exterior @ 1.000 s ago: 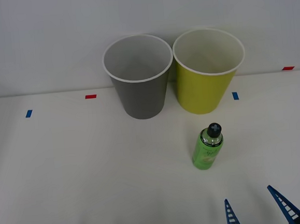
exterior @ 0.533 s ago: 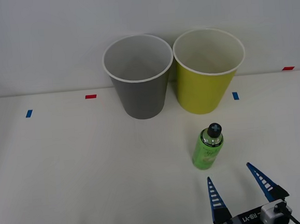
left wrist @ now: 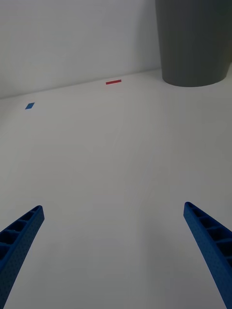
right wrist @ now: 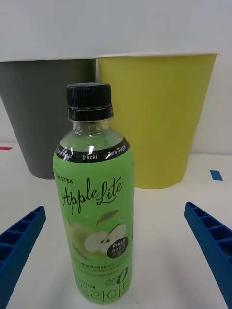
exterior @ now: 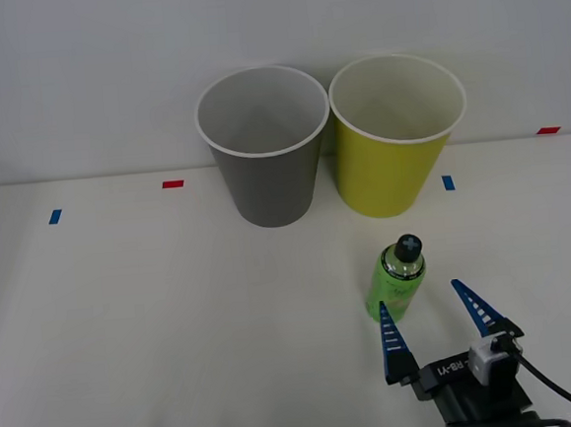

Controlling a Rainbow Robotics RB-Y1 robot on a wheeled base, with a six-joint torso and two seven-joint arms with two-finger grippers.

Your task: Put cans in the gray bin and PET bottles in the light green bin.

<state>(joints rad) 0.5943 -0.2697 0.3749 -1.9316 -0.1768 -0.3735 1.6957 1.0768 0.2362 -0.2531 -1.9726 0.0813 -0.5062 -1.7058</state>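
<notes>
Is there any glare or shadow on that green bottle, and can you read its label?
Right wrist view: the bottle is sharp, label legible ("Apple Lite"), small highlights on its clear neck. Front view: soft even light, faint shadows by the gray bin and light green bin.

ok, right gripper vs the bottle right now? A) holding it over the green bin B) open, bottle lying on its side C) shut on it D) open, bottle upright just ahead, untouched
D: the right gripper has its jaws spread and the PET bottle stands upright ahead of them, untouched.
</notes>
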